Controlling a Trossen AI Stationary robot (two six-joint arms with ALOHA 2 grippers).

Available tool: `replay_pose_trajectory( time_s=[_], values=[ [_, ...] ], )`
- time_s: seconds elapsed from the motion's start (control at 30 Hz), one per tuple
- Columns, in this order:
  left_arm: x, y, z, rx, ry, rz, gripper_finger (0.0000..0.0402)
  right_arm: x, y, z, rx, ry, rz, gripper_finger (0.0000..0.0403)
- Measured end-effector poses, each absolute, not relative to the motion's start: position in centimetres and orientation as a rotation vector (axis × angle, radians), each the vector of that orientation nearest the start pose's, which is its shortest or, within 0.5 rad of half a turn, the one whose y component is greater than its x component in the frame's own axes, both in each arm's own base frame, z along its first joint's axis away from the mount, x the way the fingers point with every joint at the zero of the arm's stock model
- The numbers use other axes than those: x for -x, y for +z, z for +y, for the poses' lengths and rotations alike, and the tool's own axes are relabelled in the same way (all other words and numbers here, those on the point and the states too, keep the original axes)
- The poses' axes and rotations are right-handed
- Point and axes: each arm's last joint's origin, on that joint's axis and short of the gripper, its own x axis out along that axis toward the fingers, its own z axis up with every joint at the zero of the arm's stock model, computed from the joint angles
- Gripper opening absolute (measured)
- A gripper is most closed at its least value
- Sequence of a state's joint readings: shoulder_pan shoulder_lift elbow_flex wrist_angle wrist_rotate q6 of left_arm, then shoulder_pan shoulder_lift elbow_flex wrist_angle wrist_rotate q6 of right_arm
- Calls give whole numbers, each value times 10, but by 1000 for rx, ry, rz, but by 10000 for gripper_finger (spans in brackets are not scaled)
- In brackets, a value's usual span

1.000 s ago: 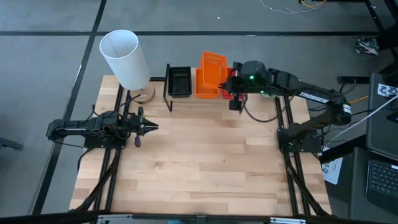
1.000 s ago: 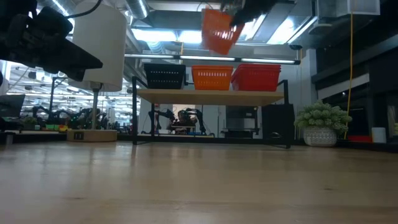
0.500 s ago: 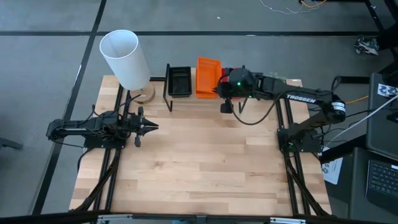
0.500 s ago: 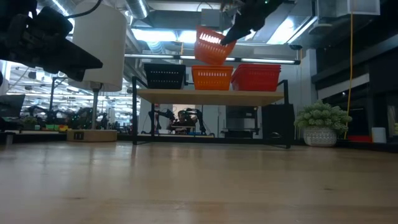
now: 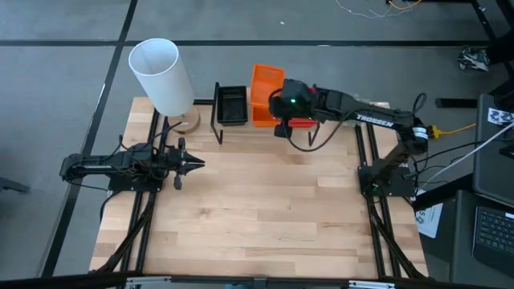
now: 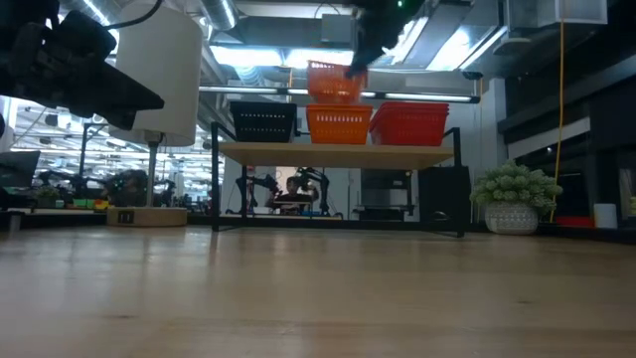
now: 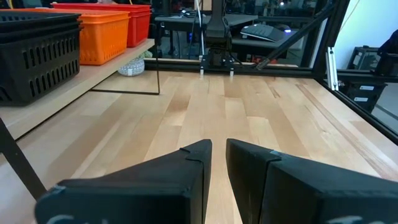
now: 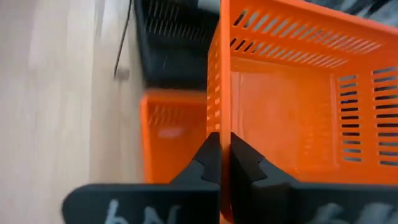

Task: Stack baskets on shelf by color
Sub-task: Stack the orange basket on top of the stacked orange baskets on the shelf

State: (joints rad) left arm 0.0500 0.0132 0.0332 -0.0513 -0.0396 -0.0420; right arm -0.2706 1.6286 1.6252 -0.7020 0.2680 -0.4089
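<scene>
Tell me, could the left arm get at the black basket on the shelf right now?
Probably yes: the left end effector waits over bare table, nothing lies between it and the black basket, and the right end effector is busy beside it with an orange basket.

- Bright orange basket with slotted mesh walls, pinched by the dark right end effector
- A second orange basket sits on the shelf, between a black basket and a red basket
- Shelf of pale wood on thin black legs
- Surface of light blond wood planks, streaked in warmer tan
- White cylinder over a tan base
- Left end effector matt black
- Floor grey, crossed by dark lines
</scene>
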Motion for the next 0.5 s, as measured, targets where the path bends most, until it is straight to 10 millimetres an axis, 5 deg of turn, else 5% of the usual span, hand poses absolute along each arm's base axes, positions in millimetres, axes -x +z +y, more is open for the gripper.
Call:
replay_pose_trajectory(
  time_s=[0.23,0.5],
  values=[
    [-96,169,6,42,90,29,41,-351,340,-107,354,-324,971,0],
    [-96,169,6,42,90,30,41,-348,340,-108,355,-310,988,0]
  ],
)
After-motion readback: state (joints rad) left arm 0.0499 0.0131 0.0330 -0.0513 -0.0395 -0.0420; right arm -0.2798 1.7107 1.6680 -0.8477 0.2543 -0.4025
